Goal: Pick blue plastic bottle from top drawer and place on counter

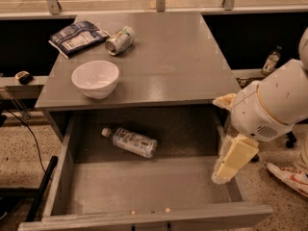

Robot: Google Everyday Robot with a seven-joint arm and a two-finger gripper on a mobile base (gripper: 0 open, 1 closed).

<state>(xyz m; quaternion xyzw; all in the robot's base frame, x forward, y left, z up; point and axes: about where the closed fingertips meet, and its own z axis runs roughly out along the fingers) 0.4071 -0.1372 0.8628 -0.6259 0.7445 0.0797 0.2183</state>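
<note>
The blue plastic bottle (131, 141) lies on its side in the open top drawer (144, 189), near the back left, with its white cap pointing left. The counter (168, 61) is the grey speckled top above the drawer. My gripper (224, 172) hangs from the white arm (269, 109) over the drawer's right side wall. It points down, is well to the right of the bottle, and holds nothing that I can see.
On the counter are a white bowl (95, 78) at the front left, a metal can (119, 40) on its side and a blue snack bag (77, 36) at the back left. A small dark-capped bottle (272, 61) stands on a ledge at right. A shoe (288, 177) is on the floor at right.
</note>
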